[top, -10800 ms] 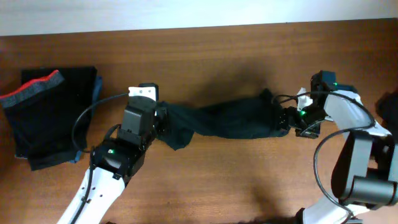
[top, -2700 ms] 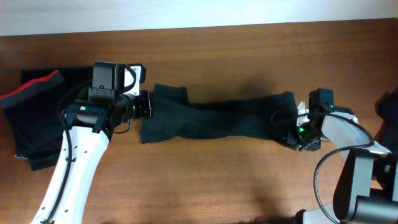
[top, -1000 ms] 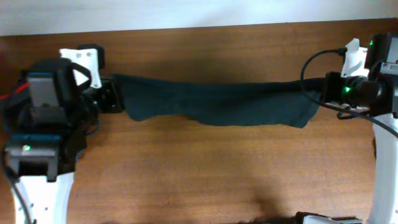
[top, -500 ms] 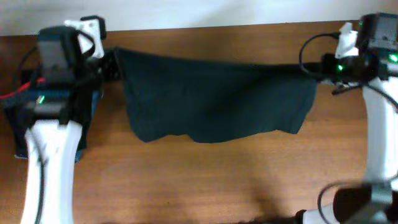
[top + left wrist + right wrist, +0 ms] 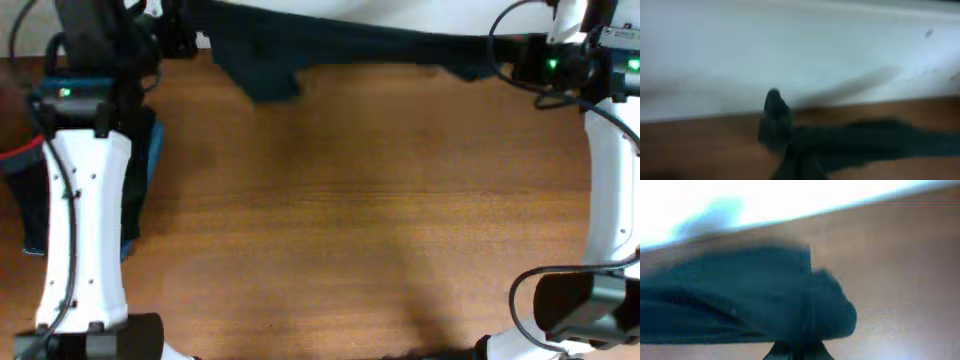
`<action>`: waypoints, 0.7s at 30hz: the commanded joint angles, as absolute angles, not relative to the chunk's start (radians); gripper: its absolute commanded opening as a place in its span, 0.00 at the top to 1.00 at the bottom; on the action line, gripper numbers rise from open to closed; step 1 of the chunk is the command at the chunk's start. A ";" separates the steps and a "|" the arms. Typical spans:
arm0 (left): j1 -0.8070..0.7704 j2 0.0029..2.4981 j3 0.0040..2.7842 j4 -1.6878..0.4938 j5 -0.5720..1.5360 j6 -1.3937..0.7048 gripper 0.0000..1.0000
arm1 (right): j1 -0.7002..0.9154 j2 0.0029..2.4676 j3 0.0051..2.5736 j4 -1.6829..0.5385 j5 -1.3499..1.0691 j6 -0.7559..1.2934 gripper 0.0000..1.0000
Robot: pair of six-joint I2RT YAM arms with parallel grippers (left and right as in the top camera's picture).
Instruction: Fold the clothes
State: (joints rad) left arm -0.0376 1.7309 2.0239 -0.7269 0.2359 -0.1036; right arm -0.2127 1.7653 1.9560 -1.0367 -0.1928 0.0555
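- Two garments look dealt with: a dark pile [image 5: 30, 205] lies at 9 o'clock on the table [image 5: 330, 220], partly under the left arm. A red waistband [image 5: 20, 160] and a blue edge [image 5: 150, 150] show on it. The arm hides too much to tell how neat the folds are.
- One piece is in hand: the long black garment [image 5: 350, 42] is stretched in a narrow band across 12 o'clock, running from 11 to 1. A loose flap droops near 11. It appears to be lifted clear of the wood.
- Left gripper [image 5: 185, 25], at 11 o'clock: clamped on the garment's left end. The left wrist view is blurred and shows mostly pale wall, with dark cloth trailing away over the table.
- Right gripper [image 5: 505, 55], at 1 o'clock: closed on the right end. The right wrist view shows cloth bunched right at the jaws.
- Judgement: this is the spreading step, and no fold has been made in this piece yet.
- Left to do: lay it flat, fold it — probably more than once, given its length — and set it by the pile.
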 commanded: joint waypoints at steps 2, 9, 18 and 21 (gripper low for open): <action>-0.023 1.750 2.030 -1.001 0.221 -0.073 1.00 | -0.216 1.765 1.943 -1.245 -0.144 0.057 0.96; -0.024 1.877 2.027 -1.431 0.220 -0.073 1.00 | -0.216 1.765 1.784 -1.425 -0.009 0.056 0.96; -0.024 1.995 1.862 -1.554 0.220 -0.029 1.00 | -0.216 1.765 1.435 -1.344 -0.003 0.057 0.96; -0.024 1.995 1.799 -1.557 0.221 -0.029 1.00 | -0.216 1.765 1.362 -1.320 -0.004 0.061 0.96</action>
State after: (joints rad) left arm -0.0330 1.9915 1.8462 -1.5562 0.2314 -0.0509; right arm -0.2127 1.7687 1.4033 -1.3338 -0.0311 0.0528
